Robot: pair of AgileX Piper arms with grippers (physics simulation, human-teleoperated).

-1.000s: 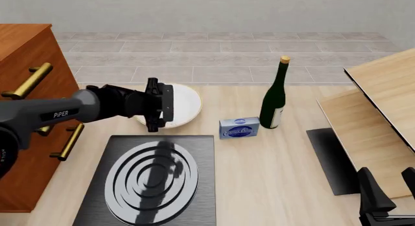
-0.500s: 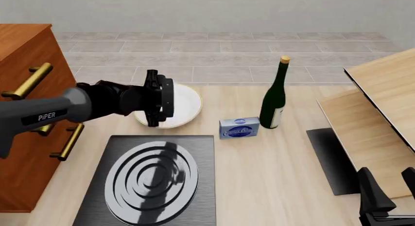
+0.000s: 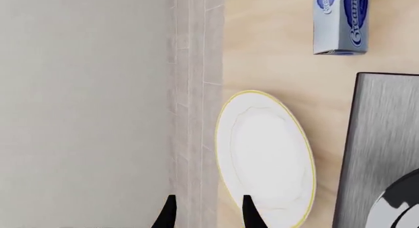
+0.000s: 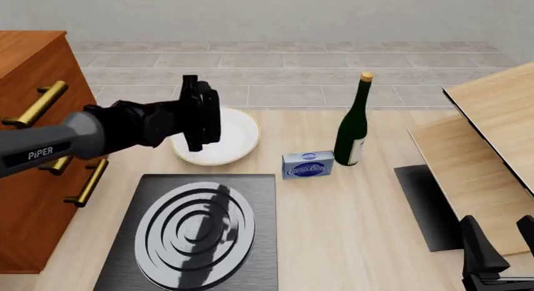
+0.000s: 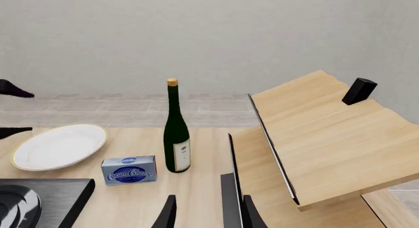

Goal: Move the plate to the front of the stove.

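Note:
The white plate (image 4: pixel 232 136) with its gold rim lies flat on the table just beyond the stove (image 4: pixel 197 231), a dark grey slab with silver rings. My left gripper (image 4: pixel 199 113) hovers above the plate's left side, rolled sideways and open, holding nothing. In the left wrist view one fingertip (image 3: pixel 248 214) overlaps the plate (image 3: pixel 265 157) near its rim, with the stove (image 3: pixel 378 149) beside it. My right gripper (image 4: pixel 503 239) rests open low at the near right, far from the plate (image 5: pixel 59 146), and its fingers (image 5: pixel 169 211) hold nothing.
A green wine bottle (image 4: pixel 352 125) and a blue cream cheese box (image 4: pixel 308 164) stand right of the plate. A wooden cabinet (image 4: pixel 34 116) with brass handles borders the left. A tilted wooden shelf (image 4: pixel 492 125) and a black mat (image 4: pixel 426 206) occupy the right.
My left gripper has risen and drifted toward the far side, staying open. The plate and the right arm have not moved.

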